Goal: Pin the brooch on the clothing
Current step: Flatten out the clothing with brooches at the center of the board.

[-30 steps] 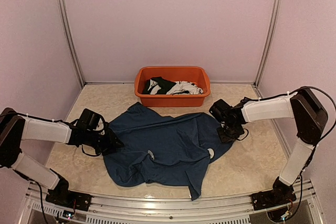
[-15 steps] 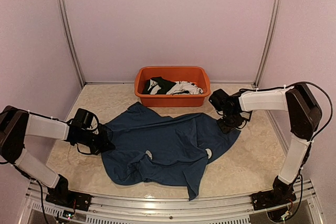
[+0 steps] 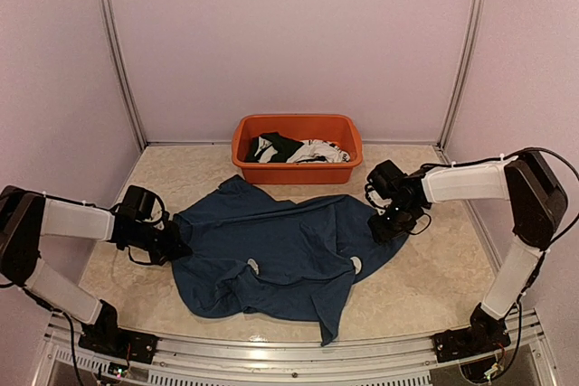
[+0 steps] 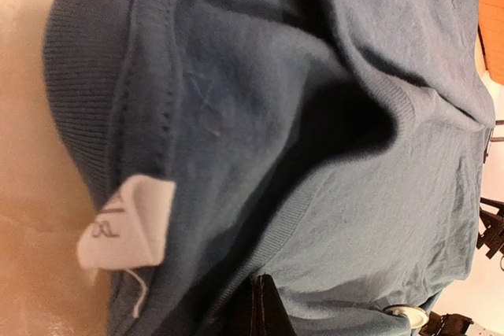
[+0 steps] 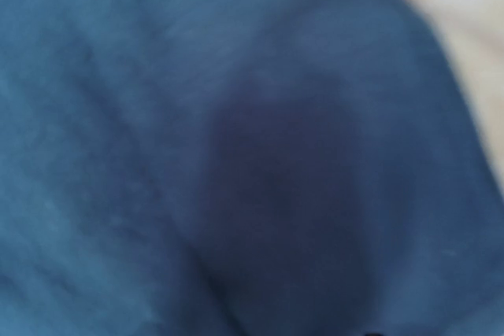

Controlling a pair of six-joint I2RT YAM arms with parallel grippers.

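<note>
Navy T-shirt lies rumpled and part folded at the middle of the bench, just in front of the orange tub. The left hand sits at the shirt's left edge with its jaws together, apparently pinching fabric by the ribbed collar, next to the white label. The right hand is at the shirt's right edge. Its wrist view is only blurred blue cloth, so apart or together cannot be told.

Risks:
- thin fabric could slip out of the left pinch if pulled sideways, since the grip looks to be on the very edge
- if the right hand has no hold, a left-only pull would drag and bunch the shirt instead of flattening it
- leftover folds leave no flat spot for pinning, and the pin could catch two layers
- no brooch can be told for sure. Small pale round bits on the shirt could be it, too small to tell

Counts: one T-shirt, one tub, one black garment and one white garment in the tub, two pale round bits, one label, two hands
</note>
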